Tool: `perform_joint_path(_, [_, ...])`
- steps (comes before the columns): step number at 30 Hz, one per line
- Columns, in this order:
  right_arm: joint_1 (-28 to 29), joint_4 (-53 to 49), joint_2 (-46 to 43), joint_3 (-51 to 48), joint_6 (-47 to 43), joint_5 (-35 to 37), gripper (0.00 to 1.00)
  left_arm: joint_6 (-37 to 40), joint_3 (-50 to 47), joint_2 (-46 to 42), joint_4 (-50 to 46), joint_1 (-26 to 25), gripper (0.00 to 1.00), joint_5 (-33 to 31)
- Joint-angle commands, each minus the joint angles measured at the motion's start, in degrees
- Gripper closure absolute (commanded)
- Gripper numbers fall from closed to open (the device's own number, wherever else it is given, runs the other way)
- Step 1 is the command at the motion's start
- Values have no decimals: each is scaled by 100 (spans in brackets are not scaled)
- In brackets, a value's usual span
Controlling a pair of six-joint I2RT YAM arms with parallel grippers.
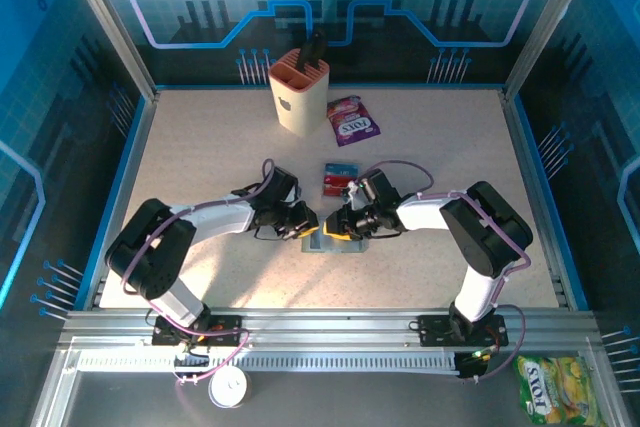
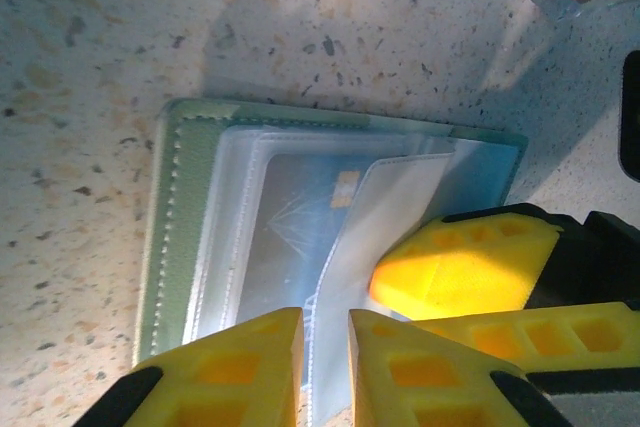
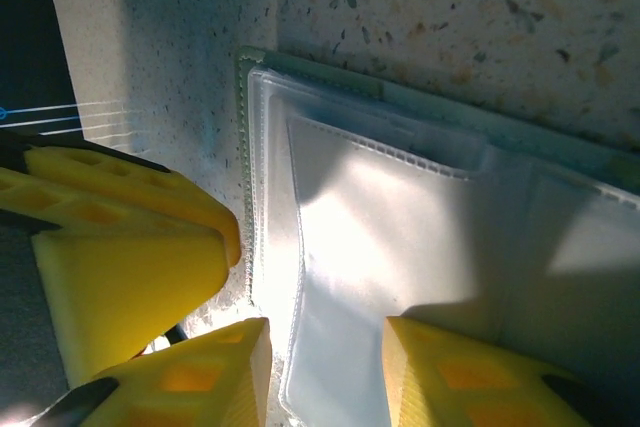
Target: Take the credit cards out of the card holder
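Card holder point(image 1: 322, 244) flat, lengthwise left-right

Top view: fixed above and behind the arms, looking down across the whole tabletop point(image 1: 200, 157); far off, left hand point(image 1: 305, 219) and right hand point(image 1: 337, 224) small at centre.
Left wrist view: behind the left hand's fingers point(image 2: 230, 367), facing down, very near the card holder point(image 2: 300, 207).
Right wrist view: likewise behind the right hand's fingers point(image 3: 450, 377), from the opposite side.
Shared: the card holder beneath both hands; each wrist view catches a finger of the other hand.

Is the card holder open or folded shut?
Open: the card holder lies flat, clear sleeves exposed, one pale card visible inside a sleeve.
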Motion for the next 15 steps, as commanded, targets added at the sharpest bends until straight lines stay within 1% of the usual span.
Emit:
perform_joint_path(1, [-102, 101, 199, -159, 84, -88, 64, -188, -15, 183, 196, -68, 80, 158])
perform_joint_path(10, [-177, 245, 260, -252, 103, -190, 64, -346, -3, 331, 442, -156, 81, 229])
perform_joint_path(15, [-187, 337, 277, -298, 169, -223, 64, -404, -2, 392, 508, -162, 84, 286])
